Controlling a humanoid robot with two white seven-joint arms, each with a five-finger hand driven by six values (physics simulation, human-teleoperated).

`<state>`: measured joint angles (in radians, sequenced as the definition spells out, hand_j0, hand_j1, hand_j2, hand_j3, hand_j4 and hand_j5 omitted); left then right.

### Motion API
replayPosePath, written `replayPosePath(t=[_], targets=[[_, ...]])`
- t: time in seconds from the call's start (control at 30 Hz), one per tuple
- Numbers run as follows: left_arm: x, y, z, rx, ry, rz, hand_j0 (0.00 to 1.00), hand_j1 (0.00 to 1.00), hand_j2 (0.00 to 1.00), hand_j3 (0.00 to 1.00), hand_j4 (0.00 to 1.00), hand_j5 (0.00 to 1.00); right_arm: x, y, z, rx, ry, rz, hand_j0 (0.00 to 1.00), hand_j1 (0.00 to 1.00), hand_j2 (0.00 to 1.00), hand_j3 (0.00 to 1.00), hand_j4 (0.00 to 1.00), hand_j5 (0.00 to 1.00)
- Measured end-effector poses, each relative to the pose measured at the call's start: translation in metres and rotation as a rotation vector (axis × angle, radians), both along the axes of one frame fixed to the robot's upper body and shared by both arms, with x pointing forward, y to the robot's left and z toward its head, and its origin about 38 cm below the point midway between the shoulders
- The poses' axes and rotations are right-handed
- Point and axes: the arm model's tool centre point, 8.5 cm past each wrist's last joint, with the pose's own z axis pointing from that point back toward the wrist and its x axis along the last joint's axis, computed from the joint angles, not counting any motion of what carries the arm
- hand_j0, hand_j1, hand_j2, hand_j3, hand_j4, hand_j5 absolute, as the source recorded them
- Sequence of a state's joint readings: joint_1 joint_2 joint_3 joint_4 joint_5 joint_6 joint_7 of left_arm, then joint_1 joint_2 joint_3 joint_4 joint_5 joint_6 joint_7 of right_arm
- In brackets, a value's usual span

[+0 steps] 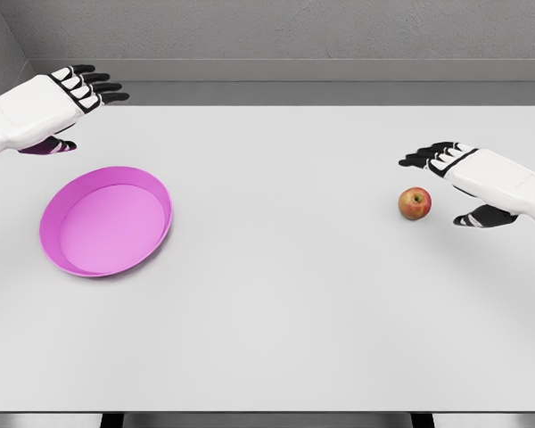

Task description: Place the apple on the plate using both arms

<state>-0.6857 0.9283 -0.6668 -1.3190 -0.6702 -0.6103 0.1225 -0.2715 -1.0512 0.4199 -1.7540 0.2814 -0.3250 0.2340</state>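
A white table point(276, 312) fills most of the head view, with a grey wall and floor strip behind its far edge. 2 things lie on it: a pink plate point(58, 227) and an apple point(415, 203).

The plate sits near the left edge of the table, about midway between the far and near edges. It is round with a raised rim and appears slightly tilted, its right rim looking higher than its left. Nothing lies in it.

The apple stands upright near the right edge of the table, well apart from the plate. It is red with a yellowish patch and a small stem dimple on top. It rests on the table surface by itself, and nothing touches it.

The left hand point(49, 107) comes in over the far left corner of the table, above and behind the plate and apart from it. Its fingers are stretched out and loosely spread toward the right, the thumb hanging below the palm, and it holds nothing.

The right hand point(468, 178) comes in from the right edge, just beside the apple on its right. Its fingers point(428, 156) point left past the top of the apple and the thumb point(481, 217) reaches out lower down, so the hand is spread with the apple near the gap but not gripped.
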Motion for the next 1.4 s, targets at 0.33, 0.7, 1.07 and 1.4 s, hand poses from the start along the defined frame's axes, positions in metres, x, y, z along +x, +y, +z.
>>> replayPosePath(t=[0.33,0.7,1.07,1.4], targets=[[0.000,0.000,-0.001,0.003,0.001,-0.001,1.00,1.00,1.00,1.00,1.00,1.00,0.016,0.009,0.011,-0.026,0.017,-0.040,1.00,1.00,1.00,1.00,1.00,1.00],[0.000,-0.002,0.000,0.004,-0.001,-0.005,1.00,1.00,1.00,1.00,1.00,1.00,0.043,0.026,-0.025,-0.102,0.218,-0.211,1.00,1.00,1.00,1.00,1.00,1.00],[-0.001,-0.001,0.001,0.006,-0.002,-0.005,1.00,1.00,1.00,1.00,1.00,1.00,0.063,0.045,-0.044,-0.168,0.370,-0.226,1.00,1.00,1.00,1.00,1.00,1.00],[-0.001,-0.002,0.001,0.006,-0.002,-0.006,1.00,1.00,1.00,1.00,1.00,1.00,0.076,0.039,-0.059,-0.189,0.417,-0.263,1.00,1.00,1.00,1.00,1.00,1.00]])
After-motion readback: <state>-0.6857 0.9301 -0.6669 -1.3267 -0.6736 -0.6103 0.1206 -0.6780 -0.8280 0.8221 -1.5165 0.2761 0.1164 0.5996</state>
